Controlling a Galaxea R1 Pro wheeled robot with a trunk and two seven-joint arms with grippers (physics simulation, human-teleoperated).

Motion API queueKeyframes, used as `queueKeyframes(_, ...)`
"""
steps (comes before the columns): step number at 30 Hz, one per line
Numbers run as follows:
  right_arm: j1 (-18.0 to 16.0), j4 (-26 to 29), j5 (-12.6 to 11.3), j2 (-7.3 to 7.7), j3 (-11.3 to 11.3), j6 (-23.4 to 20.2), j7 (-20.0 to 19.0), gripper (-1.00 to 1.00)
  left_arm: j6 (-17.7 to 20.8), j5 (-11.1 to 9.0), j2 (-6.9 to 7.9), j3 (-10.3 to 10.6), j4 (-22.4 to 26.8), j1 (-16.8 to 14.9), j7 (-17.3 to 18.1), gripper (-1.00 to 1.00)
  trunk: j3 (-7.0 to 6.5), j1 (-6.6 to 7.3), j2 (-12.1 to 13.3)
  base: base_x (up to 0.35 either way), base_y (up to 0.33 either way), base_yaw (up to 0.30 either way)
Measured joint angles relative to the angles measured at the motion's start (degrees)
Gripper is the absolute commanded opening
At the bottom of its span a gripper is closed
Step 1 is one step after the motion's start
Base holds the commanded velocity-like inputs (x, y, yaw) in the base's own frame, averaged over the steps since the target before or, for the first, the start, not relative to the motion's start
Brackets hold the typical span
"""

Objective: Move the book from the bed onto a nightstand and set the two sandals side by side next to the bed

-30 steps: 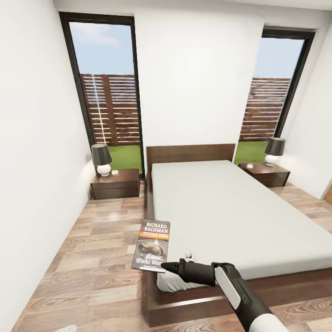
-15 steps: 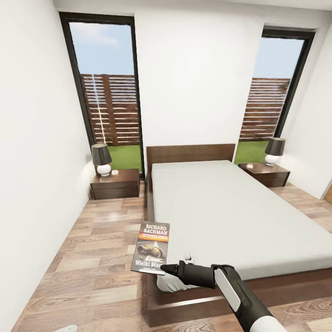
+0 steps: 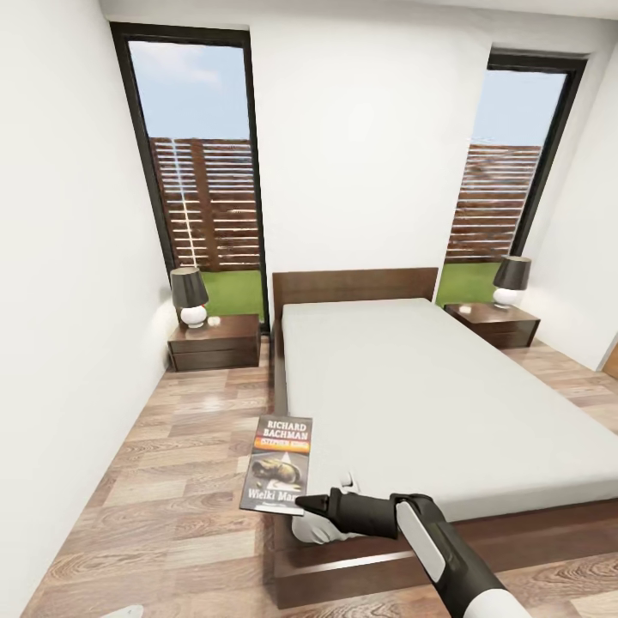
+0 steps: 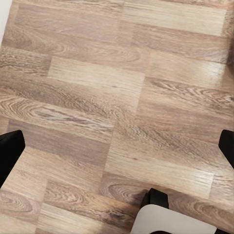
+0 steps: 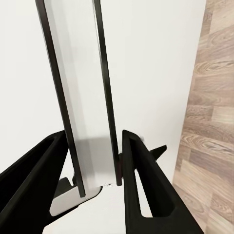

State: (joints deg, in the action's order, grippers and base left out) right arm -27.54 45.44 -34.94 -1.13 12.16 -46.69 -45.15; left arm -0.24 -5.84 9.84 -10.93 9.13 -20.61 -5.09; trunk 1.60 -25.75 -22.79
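- Since a second ago, the book (image 3: 277,464) has slipped slightly lower and toward the robot's left, carried by the right gripper (image 3: 305,503).
- Right jaws are clamped on the book's near bottom corner; the right wrist view shows its thin edge (image 5: 87,107) pinched between the two black fingers (image 5: 139,180).
- Cover up and reading "RICHARD BACHMAN", the book hangs just off the left near corner of the bed (image 3: 429,403), above the wood plank floor (image 3: 172,481).
- One nightstand (image 3: 215,342) stands well beyond the right jaws, against the far wall, a lamp (image 3: 190,296) on top.
- Left jaws (image 4: 117,151) are spread wide over bare floor planks (image 4: 117,87), holding nothing.
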Motion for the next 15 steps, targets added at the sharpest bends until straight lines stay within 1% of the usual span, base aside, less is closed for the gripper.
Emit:
queueKeyframes(4, 0.01, 0.00, -0.01, -0.01, 1.16, 0.07, 0.00, -1.00, 0.00, -0.01, 0.00, 0.00, 0.00, 0.00, -0.02, 1.00, 0.00, 0.00, 0.00, 0.000, 0.000, 0.000)
queueKeyframes(15, 0.00, 0.00, -0.03, -0.01, 1.53, 0.48, 0.44, -1.00, 0.00, -0.03, -0.12, -0.01, 0.00, 0.00, -0.08, 1.00, 0.00, 0.00, 0.00, 0.000, 0.000, 0.000)
